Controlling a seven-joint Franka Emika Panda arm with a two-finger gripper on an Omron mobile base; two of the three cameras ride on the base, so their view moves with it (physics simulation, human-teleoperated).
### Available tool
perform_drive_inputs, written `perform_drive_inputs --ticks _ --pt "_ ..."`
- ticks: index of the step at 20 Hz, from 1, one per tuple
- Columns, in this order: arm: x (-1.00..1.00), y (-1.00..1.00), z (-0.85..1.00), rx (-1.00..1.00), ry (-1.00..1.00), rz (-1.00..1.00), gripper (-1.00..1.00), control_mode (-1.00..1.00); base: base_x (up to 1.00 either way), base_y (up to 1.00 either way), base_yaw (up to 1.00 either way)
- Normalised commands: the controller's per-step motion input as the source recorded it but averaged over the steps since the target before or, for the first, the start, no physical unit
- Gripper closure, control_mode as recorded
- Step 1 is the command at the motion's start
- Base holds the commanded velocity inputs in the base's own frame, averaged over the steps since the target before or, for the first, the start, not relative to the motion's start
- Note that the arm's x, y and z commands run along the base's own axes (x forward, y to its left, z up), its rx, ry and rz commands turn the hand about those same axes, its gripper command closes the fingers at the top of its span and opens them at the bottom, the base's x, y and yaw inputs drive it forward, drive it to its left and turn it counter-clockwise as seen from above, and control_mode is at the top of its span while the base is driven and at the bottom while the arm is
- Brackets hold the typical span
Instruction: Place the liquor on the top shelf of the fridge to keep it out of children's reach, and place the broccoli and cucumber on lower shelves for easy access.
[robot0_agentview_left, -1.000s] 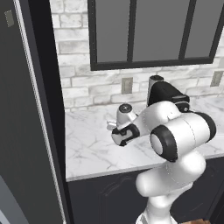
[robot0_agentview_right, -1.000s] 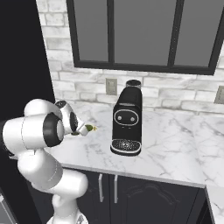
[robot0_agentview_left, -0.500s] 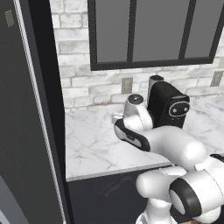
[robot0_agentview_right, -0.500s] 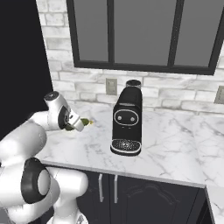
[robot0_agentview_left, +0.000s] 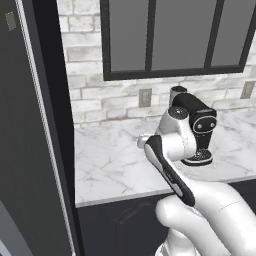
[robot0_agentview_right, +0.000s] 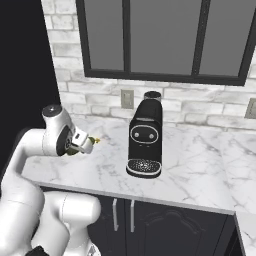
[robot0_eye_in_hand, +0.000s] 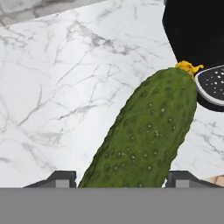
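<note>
At the far left, the dark door of the fridge (robot0_agentview_left: 30, 150) is seen edge-on, with its shelves hidden from the base cameras, so the height of any lower shelf cannot be judged. To its right the marble counter (robot0_agentview_left: 110, 165) is spread out, and above it the cucumber (robot0_eye_in_hand: 144, 135) is carried in the gripper (robot0_agentview_right: 82, 144), whose jaws are set fairly wide about the fruit's lower part; the two finger tips (robot0_eye_in_hand: 59, 179) are seen on either side of it in the hand view, and the grip is judged as a hold from that framing. In the right base view only a small green and yellow tip is made out beyond the wrist. Most of the cucumber's length is left projecting past the fingers, so it could be levered loose or twisted in the jaws if the arm is swung quickly toward the fridge. Further right the black coffee machine (robot0_agentview_right: 145, 135) is stood close by, and its drip tray (robot0_eye_in_hand: 212, 85) is seen just beside the cucumber's yellow end; a careless sweep could knock one against the other. The door edge could also be struck by the long overhang.
</note>
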Motion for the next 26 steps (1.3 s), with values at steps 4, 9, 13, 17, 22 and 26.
perform_drive_inputs --ticks 4,9,13,17,22,26 --pt "-0.92 -0.15 0.42 0.00 0.00 0.20 1.00 -1.00 0.00 0.00 0.00" --pt "-0.67 -0.03 0.55 0.00 -0.01 0.17 1.00 -1.00 0.00 0.00 0.00" --pt "-0.44 0.00 0.51 0.00 0.00 0.10 1.00 -1.00 0.00 0.00 0.00" --pt "-0.43 0.00 0.43 0.00 0.00 0.01 1.00 -1.00 0.00 0.00 0.00" --pt "-0.36 0.00 0.10 0.00 0.00 0.00 1.00 -1.00 0.00 0.00 0.00" --pt "-0.29 0.00 0.03 0.00 0.00 0.00 1.00 -1.00 0.00 0.00 0.00"
